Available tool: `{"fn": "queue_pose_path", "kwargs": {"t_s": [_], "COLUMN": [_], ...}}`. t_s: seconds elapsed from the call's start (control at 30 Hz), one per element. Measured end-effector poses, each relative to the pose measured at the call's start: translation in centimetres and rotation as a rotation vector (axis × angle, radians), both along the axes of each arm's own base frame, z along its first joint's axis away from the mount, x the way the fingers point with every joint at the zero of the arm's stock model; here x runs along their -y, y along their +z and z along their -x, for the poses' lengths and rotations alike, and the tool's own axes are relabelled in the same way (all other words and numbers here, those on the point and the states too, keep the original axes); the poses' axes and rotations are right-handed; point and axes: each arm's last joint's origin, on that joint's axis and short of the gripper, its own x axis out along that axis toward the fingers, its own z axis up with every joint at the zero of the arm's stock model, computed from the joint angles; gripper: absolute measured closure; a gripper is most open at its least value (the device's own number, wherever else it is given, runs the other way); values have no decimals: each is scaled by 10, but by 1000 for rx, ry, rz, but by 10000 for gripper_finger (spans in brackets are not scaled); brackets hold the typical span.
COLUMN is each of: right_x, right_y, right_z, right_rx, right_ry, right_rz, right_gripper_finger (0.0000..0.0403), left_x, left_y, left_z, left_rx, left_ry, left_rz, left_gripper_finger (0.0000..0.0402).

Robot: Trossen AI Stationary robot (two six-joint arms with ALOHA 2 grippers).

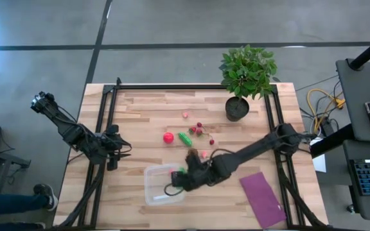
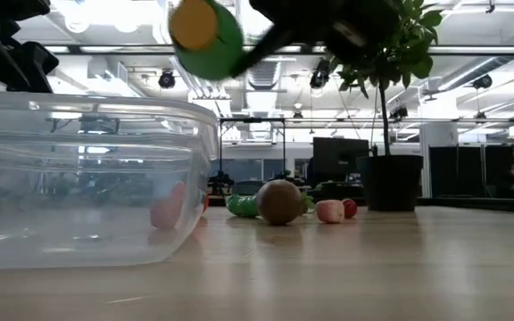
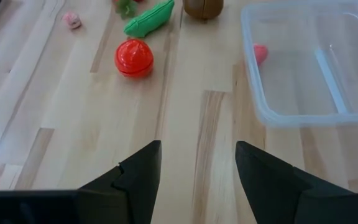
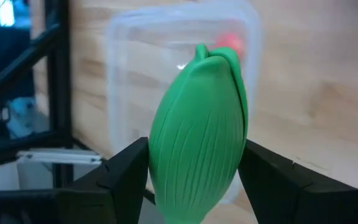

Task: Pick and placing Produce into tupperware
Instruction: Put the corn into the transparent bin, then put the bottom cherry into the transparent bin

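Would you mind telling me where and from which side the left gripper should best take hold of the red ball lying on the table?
Grip the red ball across its widest middle, coming straight down from above. It is round and sits free on the wood, with the green oblong piece close beside it, so a top approach probably keeps the left gripper, now open, clear of that neighbour.

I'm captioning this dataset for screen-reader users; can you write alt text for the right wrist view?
The right gripper holds a ribbed green oblong produce piece upright between its two dark fingers, above the clear tupperware. The box sits on the light wooden table, and a small pink-red piece shows at its far side.
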Motion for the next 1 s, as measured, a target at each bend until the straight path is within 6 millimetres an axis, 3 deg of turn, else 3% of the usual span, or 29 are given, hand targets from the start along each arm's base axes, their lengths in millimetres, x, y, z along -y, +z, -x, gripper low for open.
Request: {"fn": "queue_pose_path", "kwargs": {"t_s": [0.1,0.23,0.4,0.57,0.8,1.0], "right_x": [13,21,13,8,18,36], "right_y": [-2,-20,-32,-28,-5,26], "right_z": [-15,-37,-64,-77,-62,-32], "right_rx": [-1,-46,-39,-68,-228,-377], "right_ry": [54,127,234,300,239,124], "right_rz": [17,-22,-15,33,209,282], "right_gripper_finger": [179,179,178,148,85,71], "left_x": [-1,-4,-7,-11,-17,-21], "left_y": [1,3,6,9,13,15], "left_z": [1,4,8,13,19,24], "left_rx": [9,39,68,105,153,185], "left_ry": [5,15,17,24,34,36], "left_rz": [-1,7,30,51,82,106], "left_gripper_finger": [210,210,210,210,210,210]}}
